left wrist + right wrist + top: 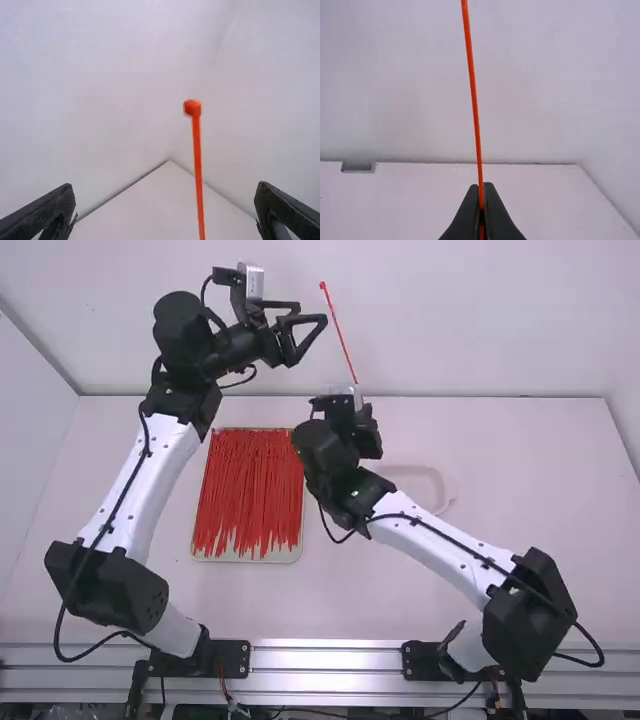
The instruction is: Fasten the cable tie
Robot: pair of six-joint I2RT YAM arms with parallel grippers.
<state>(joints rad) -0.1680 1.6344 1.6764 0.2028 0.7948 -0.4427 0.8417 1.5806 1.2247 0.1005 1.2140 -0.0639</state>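
Red-orange cable tie [339, 333]: one straight strap, thin and flat, with no bend or loop that we can see. In the high view its square head block is at the upper left end. From there the strap runs down and to the right into the right gripper [481, 187]. It's unfastened: the head is free and the tail isn't through it. The whole tie is up in the air over the far side of the table [530, 470], tilted a bit off vertical.

Our left gripper [164, 205] is released, fingers spread wide, nothing in them. We see it raised high, just left of the tie's upper half and apart from it. In its own wrist view the tie's head sits out ahead between the two fingers, touching neither.

Our right gripper is clenched on the tie's lower end. The strap is pinched between the two fingertips and stands straight out of them.

Surface, left to right:
- A tray [250, 558] lies flat on the table left of centre, packed with spare red ties [250, 490] laid roughly parallel.
- The table itself is white and matte.
- An aluminium rail [330, 648] runs along the near edge.

Room: we get plain white walls [480, 310] behind and to both sides. They meet in a corner in the left wrist view.
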